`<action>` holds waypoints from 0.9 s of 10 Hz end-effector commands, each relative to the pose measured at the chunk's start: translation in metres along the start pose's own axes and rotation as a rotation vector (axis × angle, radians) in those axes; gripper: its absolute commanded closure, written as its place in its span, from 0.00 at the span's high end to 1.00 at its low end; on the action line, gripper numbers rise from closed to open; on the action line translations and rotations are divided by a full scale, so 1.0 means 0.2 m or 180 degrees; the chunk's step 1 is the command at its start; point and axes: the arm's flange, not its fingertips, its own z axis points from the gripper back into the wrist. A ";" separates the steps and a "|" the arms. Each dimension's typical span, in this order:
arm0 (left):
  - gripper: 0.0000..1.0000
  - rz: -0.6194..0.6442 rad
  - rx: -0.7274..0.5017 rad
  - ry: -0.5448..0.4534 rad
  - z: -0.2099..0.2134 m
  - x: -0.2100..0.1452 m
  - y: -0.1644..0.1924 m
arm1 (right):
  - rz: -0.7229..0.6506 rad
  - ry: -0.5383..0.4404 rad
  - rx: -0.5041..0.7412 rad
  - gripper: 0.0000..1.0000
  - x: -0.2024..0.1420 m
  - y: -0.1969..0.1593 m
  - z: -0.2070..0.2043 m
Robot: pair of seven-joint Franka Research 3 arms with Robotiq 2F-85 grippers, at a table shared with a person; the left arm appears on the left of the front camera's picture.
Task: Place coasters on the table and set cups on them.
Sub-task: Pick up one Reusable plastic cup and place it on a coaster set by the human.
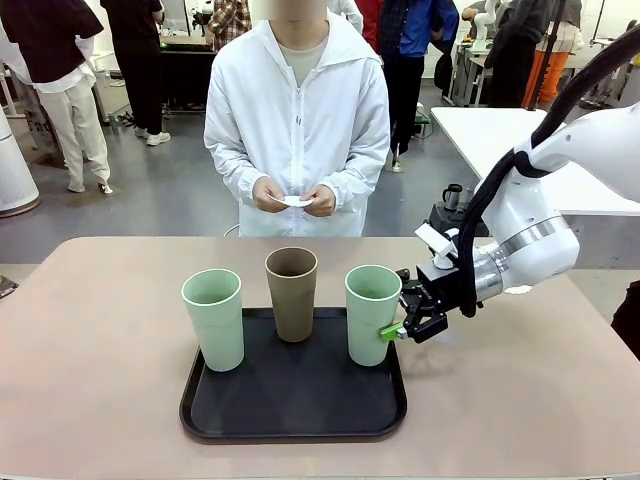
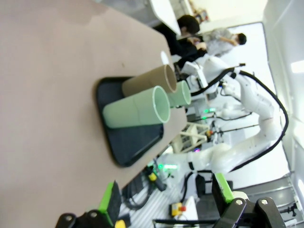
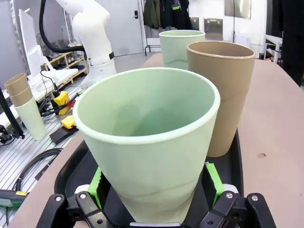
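Target cup: the right mint cup (image 1: pixel 372 312) stood upright at the right end of the black tray (image 1: pixel 290 412) on the table (image 1: pixel 100 350), with its long axis vertical and its mouth up.
Right pincer: the right pincer (image 3: pixel 155 190) came in level from the right, low on that cup. Its jaws were spread wide with one green pad on either side of the wall. It had not closed on the cup, and whether a pad touched could not be told.
Key relation: the cup sat directly between the jaws, so the closing line ran across its width, near the base.
Other cups: the tan cup (image 1: pixel 291 292) stood just to its left and slightly farther back. The left mint cup (image 1: pixel 213 318) stood at the tray's left end.
Coasters: one coaster was in the person's hands (image 1: pixel 320 198) at the far side and another lay on the table at the right, well away from the cups.
Left pincer: the left pincer (image 2: pixel 166 197) was wide open and empty, off beyond the left mint cup.
Nearer arm: the right arm, by a clear margin.
Coming move, judged: it likely called for a squeeze and a straight lift, keeping clear of the tan cup.
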 end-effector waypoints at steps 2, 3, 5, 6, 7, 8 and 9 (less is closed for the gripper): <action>1.00 -0.0033 -0.0043 -0.0023 0.01 0.00 0.00 | 0.0034 -0.0028 0.0033 0.40 0.00 -0.04 -0.03; 1.00 -0.0033 -0.0043 -0.0023 0.01 0.00 0.00 | 0.0036 -0.0037 0.0038 0.40 0.00 -0.04 -0.03; 1.00 -0.0033 -0.0043 -0.0023 0.01 0.00 0.00 | -0.0005 -0.0029 0.0046 0.34 0.00 -0.04 -0.02; 1.00 -0.0033 -0.0043 -0.0023 0.01 0.00 0.00 | -0.0085 -0.0002 0.0037 0.00 0.00 -0.03 0.00; 1.00 -0.0033 -0.0043 -0.0023 0.01 0.00 0.00 | -0.0077 -0.0028 -0.0032 0.00 0.05 0.02 0.03; 1.00 -0.0033 -0.0043 -0.0023 0.01 0.00 0.00 | -0.0013 -0.0085 -0.0128 0.00 0.18 0.12 0.09; 1.00 -0.0033 -0.0043 -0.0023 0.01 0.00 0.00 | 0.0061 -0.0090 -0.0215 0.00 0.31 0.21 0.15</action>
